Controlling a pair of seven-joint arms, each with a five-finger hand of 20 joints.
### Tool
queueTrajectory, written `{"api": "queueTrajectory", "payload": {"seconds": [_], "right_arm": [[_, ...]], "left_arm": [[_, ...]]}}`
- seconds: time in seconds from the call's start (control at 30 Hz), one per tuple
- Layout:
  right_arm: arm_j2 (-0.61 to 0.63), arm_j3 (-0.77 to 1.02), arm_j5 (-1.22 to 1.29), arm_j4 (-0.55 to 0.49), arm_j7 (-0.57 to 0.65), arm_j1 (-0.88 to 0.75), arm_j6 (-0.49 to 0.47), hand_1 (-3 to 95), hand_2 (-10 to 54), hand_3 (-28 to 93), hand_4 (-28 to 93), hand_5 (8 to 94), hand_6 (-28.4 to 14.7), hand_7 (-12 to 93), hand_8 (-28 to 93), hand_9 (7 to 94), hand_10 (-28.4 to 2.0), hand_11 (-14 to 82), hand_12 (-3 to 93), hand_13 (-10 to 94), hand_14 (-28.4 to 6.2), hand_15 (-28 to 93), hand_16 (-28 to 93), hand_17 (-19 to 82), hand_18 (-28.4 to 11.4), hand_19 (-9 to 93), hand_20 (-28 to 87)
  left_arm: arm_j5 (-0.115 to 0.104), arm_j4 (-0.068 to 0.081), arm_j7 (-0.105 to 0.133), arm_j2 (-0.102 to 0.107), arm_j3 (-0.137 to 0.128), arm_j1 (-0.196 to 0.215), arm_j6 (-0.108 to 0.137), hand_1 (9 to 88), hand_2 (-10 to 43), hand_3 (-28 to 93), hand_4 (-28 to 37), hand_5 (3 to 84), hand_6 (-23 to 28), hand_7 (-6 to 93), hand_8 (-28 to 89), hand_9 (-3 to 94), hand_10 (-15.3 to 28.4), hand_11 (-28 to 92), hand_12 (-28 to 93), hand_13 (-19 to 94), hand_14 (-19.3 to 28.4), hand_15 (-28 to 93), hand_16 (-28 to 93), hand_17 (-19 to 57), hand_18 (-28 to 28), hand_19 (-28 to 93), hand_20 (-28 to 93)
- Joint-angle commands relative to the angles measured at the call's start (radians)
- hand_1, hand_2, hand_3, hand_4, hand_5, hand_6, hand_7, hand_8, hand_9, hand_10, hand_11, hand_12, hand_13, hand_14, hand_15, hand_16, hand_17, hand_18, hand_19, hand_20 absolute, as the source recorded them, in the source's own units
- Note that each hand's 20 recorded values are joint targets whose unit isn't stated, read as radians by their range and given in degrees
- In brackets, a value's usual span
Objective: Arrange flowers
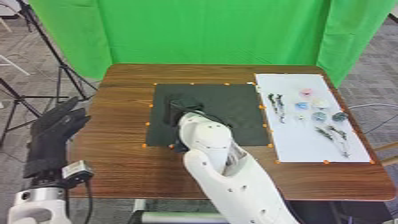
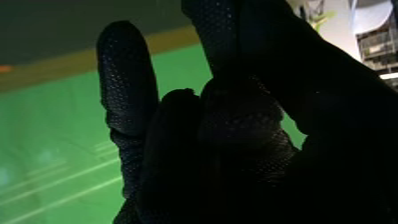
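Observation:
In the head view, my left hand (image 1: 55, 127) is nearly closed at the table's left edge, apart from the flowers. My right hand (image 1: 184, 106) is over the black mat (image 1: 240, 102); whether it holds anything is hidden. In the right wrist view, the dark glove of my right hand (image 2: 235, 125) stands against the green backdrop. On the white sheet (image 1: 284, 84) lie a pink flower head (image 1: 306, 92), a blue one (image 1: 302, 105), a white one (image 1: 321, 104), a dark teal one (image 1: 339, 117) and a few pale ones. Dark stems (image 1: 276, 106) lie beside them, with more branching stems (image 1: 334, 137) nearer the front.
Small orange markers (image 1: 145, 145) edge the mat and sheet on the brown table (image 1: 124, 172). A green curtain (image 1: 213, 32) hangs behind. Black tripod legs (image 1: 60, 75) stand off the table's left side. My right forearm (image 1: 226, 170) crosses the front of the table.

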Motion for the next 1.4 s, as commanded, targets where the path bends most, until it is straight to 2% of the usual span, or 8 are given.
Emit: {"api": "queueTrajectory", "payload": {"seconds": [0.03, 0.3, 0.5, 0.67, 1.07, 1.13, 1.2, 1.4], "right_arm": [[0.016, -0.036, 0.031, 0.077, 0.071, 0.024, 0.056, 54.2, -9.5, 76, -20, 89.3, -6.7, 22, 28, 93.7, -5.0, 67.0, 25.3, 94, -3.6, 83, 17, 51, -15.6, 93, -17], [0.015, -0.05, 0.039, 0.109, 0.115, 0.043, 0.089, 54.0, -9.5, 76, -21, 89.3, -6.5, 22, 28, 93.7, -5.0, 67.2, 25.0, 94, -3.5, 84, 17, 51, -15.7, 93, -17], [0.004, -0.06, 0.037, 0.114, 0.134, 0.04, 0.106, 53.6, -9.5, 76, -20, 89.4, -6.2, 22, 28, 93.7, -5.0, 67.5, 24.8, 94, -3.6, 84, 17, 51, -15.8, 93, -16], [-0.013, -0.056, 0.046, 0.114, 0.151, 0.034, 0.115, 51.8, -9.5, 75, -19, 89.9, -4.9, 22, 26, 93.7, -5.3, 68.0, 24.4, 94, -3.8, 84, 17, 51, -16.0, 93, -16], [-0.037, -0.049, 0.016, 0.12, 0.139, 0.019, 0.111, 45.3, -9.2, 75, -20, 91.5, -4.9, 21, 20, 93.7, -5.3, 69.2, 22.9, 94, -3.0, 84, 15, 53, -15.6, 93, -22], [-0.04, -0.048, 0.007, 0.125, 0.142, 0.019, 0.104, 43.2, -8.0, 75, -21, 91.9, -4.9, 22, 14, 93.7, -5.3, 69.7, 22.0, 94, -2.8, 84, 15, 53, -15.6, 93, -24], [-0.035, -0.053, 0.009, 0.131, 0.145, 0.025, 0.112, 39.8, -6.9, 75, -21, 92.4, -4.8, 24, -2, 93.7, -5.4, 69.8, 21.8, 94, -2.8, 84, 14, 53, -15.5, 93, -26], [-0.037, -0.051, -0.003, 0.131, 0.144, 0.02, 0.103, 37.5, -6.5, 74, -21, 92.5, -5.2, 24, -5, 93.7, -5.7, 69.5, 21.8, 94, -3.1, 83, 15, 53, -15.8, 93, -28]], "left_arm": [[0.071, 0.021, -0.051, -0.053, 0.043, -0.073, -0.052, 25.5, 4.2, 82, -19.7, 38.2, 8.5, 16.3, -11, 36.0, 19.6, 35, 7, 25, 27.0, 62, -16, -9.0, 21.9, 58, 1], [0.111, 0.023, -0.076, -0.091, 0.033, -0.071, -0.08, 25.5, 4.0, 82, -19.6, 38.2, 8.4, 16.3, -11, 36.0, 19.5, 35, 7, 25, 27.0, 62, -16, -9.1, 21.9, 58, 1], [0.123, 0.028, -0.081, -0.103, 0.048, -0.087, -0.09, 25.5, 3.9, 82, -19.5, 38.3, 8.4, 16.2, -11, 36.0, 19.5, 34, 7, 25, 27.0, 62, -16, -9.1, 21.8, 58, 1], [0.152, 0.036, -0.112, -0.123, 0.042, -0.11, -0.113, 25.5, 3.8, 83, -19.4, 38.3, 8.4, 16.3, -11, 36.0, 19.5, 34, 7, 25, 27.0, 62, -16, -9.1, 21.9, 58, 2], [0.163, 0.05, -0.12, -0.13, 0.072, -0.153, -0.123, 25.6, 3.9, 83, -18.9, 38.3, 8.4, 16.3, -11, 36.0, 19.5, 34, 7, 25, 26.9, 62, -16, -9.1, 21.8, 58, 2], [0.163, 0.051, -0.12, -0.128, 0.075, -0.156, -0.122, 25.5, 3.8, 83, -18.8, 38.3, 8.4, 16.3, -11, 36.0, 19.5, 34, 7, 25, 26.9, 62, -16, -9.1, 21.8, 58, 2], [0.162, 0.051, -0.118, -0.128, 0.075, -0.158, -0.12, 25.6, 3.9, 83, -18.7, 38.3, 8.4, 16.2, -11, 36.0, 19.5, 34, 7, 25, 26.8, 62, -16, -9.1, 21.8, 58, 2], [0.165, 0.051, -0.121, -0.135, 0.071, -0.151, -0.12, 25.6, 3.9, 83, -18.5, 38.3, 8.4, 16.3, -11, 36.0, 19.5, 34, 7, 25, 26.9, 62, -16, -9.1, 21.8, 57, 2]]}}
